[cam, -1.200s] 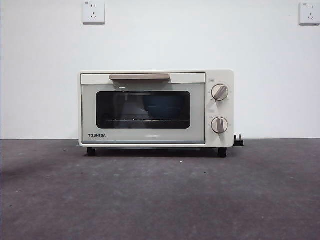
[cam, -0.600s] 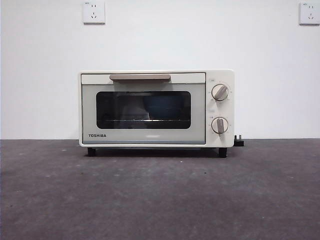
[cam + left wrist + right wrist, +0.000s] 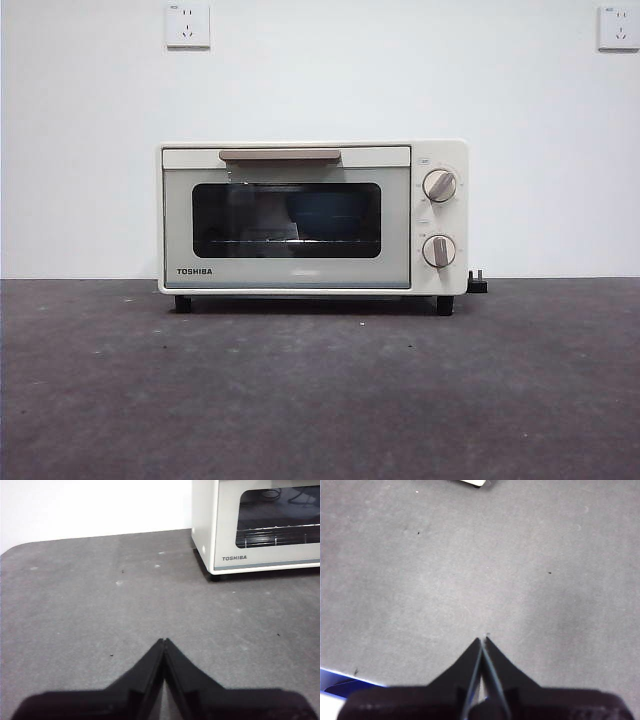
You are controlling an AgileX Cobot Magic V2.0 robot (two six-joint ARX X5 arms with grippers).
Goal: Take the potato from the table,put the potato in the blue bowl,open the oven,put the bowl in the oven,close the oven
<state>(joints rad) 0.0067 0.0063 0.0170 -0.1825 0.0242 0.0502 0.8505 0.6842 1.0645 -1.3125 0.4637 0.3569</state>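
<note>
The cream-white oven stands at the back of the dark grey table with its glass door closed. Behind the glass, the blue bowl rests on the wire rack. The potato is hidden. In the left wrist view, my left gripper hovers shut and empty over bare table, well in front of the oven and off its left corner. My right gripper is shut too, holding nothing, above bare table.
Two round knobs sit on the oven's right panel. A black plug lies by its right foot. Wall sockets are high on the white wall. A blue-edged table border shows in the right wrist view.
</note>
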